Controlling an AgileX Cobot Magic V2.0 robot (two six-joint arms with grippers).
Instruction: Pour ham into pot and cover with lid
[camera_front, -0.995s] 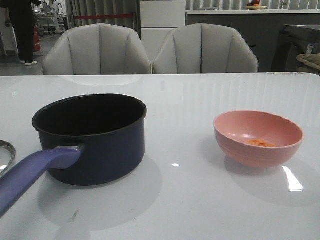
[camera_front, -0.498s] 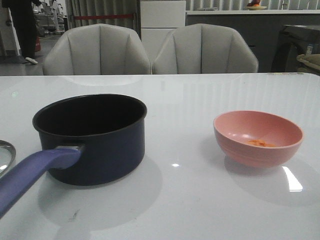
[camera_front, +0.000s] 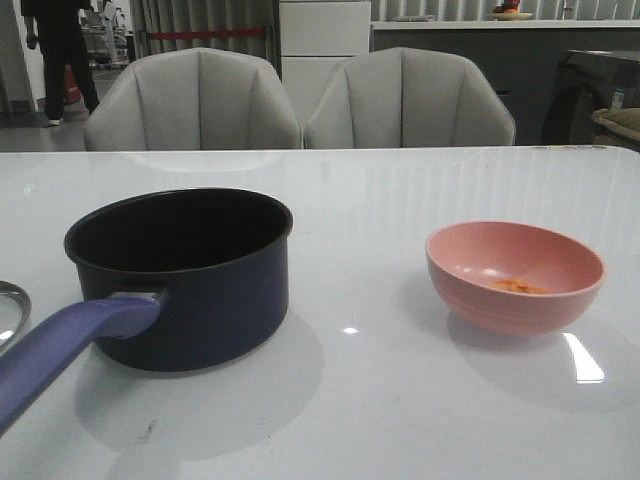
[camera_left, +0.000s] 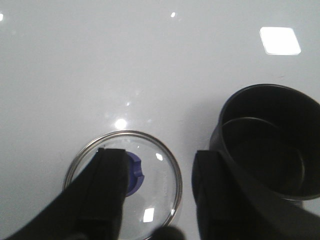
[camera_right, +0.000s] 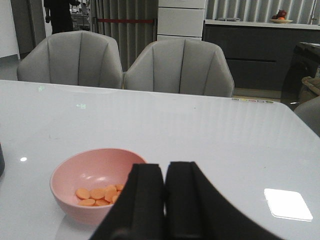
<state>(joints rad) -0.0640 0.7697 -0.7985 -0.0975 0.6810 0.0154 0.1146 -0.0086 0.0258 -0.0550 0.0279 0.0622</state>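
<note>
The dark navy pot (camera_front: 180, 275) stands at the table's left, its purplish-blue handle (camera_front: 60, 350) pointing to the near left; it also shows in the left wrist view (camera_left: 270, 145), empty. The glass lid (camera_left: 155, 175) with its blue knob (camera_left: 134, 172) lies flat on the table beside the pot; only its rim (camera_front: 10, 300) shows in the front view. My left gripper (camera_left: 160, 160) is open above the lid, holding nothing. The ham (camera_front: 520, 286), small orange pieces (camera_right: 97, 194), lies in the pink bowl (camera_front: 515, 275) at the right. My right gripper (camera_right: 165, 172) is shut and empty, beside the bowl (camera_right: 90, 182).
Two grey chairs (camera_front: 300, 100) stand behind the table's far edge. A person (camera_front: 60, 55) stands far back at the left. Neither arm shows in the front view. A bright light glare (camera_front: 585, 360) lies on the glossy white table near the bowl.
The person in the background has walked a little. The pot, bowl and lid have not moved.
</note>
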